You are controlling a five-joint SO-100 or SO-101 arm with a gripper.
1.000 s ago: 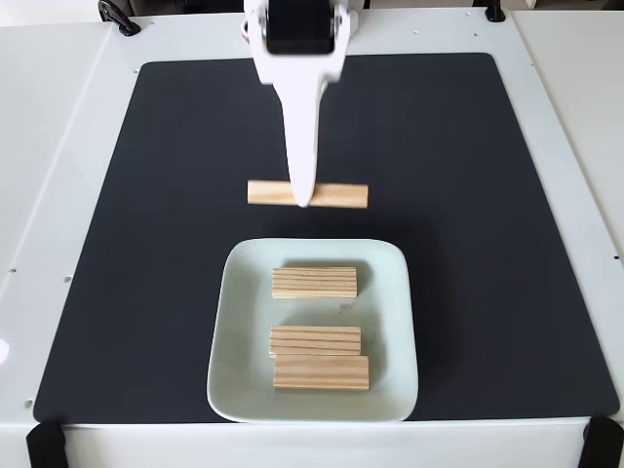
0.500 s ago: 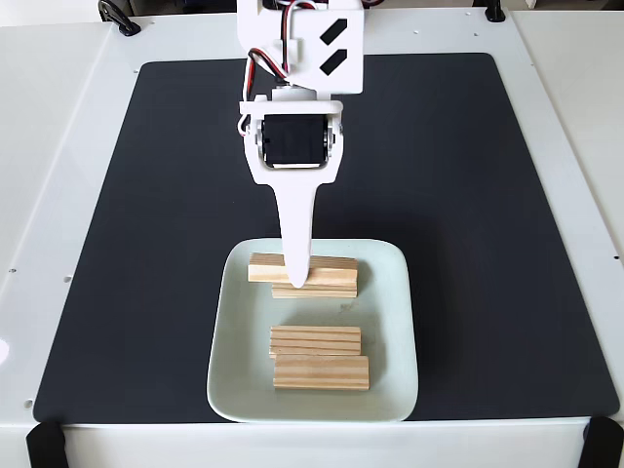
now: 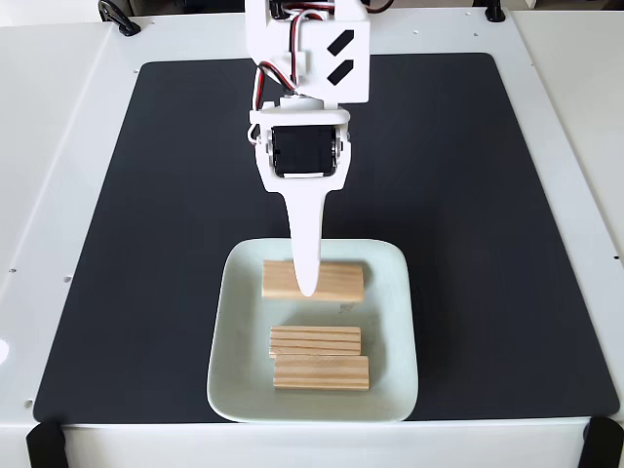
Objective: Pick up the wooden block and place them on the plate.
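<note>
A white robot arm reaches down over a black mat on a white tabletop. Its end effector points into a pale square plate, tip against a wooden block lying across the plate's far end; whether it grips the block cannot be told. Nearer the camera, below the tip, two more blocks lie side by side, touching.
</note>
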